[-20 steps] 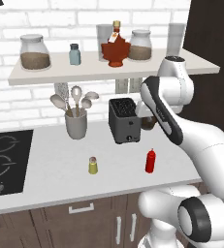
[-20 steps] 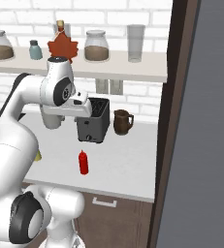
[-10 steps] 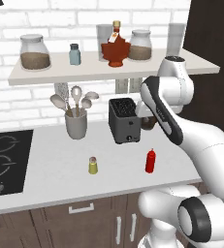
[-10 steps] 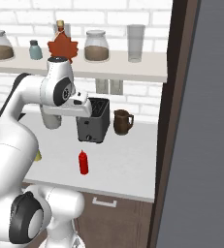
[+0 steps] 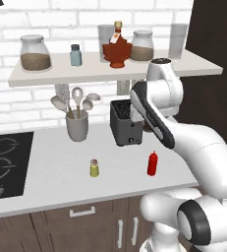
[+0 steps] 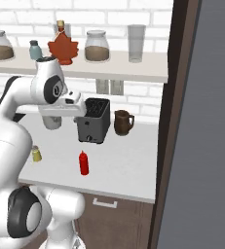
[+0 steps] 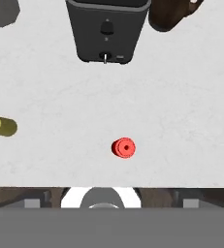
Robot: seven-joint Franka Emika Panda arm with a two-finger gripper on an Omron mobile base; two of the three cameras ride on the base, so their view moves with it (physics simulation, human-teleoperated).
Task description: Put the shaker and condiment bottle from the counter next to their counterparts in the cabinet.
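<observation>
Fingers spread wide and empty, high above the counter [image 5: 46, 162], facing straight down. Directly beneath, slightly ahead: the condiment bottle [image 7: 123, 147], upright, nozzle pointing up at the hand, long axis vertical; off to one side, well apart, the shaker [image 7: 4, 126]. Farther back the toaster [image 7: 107, 29], then up on the cabinet [image 5: 56, 73] the counterparts: blue shaker [image 5: 75, 54] and maple-leaf bottle [image 5: 117, 49].

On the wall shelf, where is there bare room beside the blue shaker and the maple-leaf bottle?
On the cabinet, the widest bare patch lies between the brown-filled jar and the pale blue shaker. A narrower gap separates shaker and maple-leaf bottle. Right of the bottle, jar and glass crowd it.
</observation>
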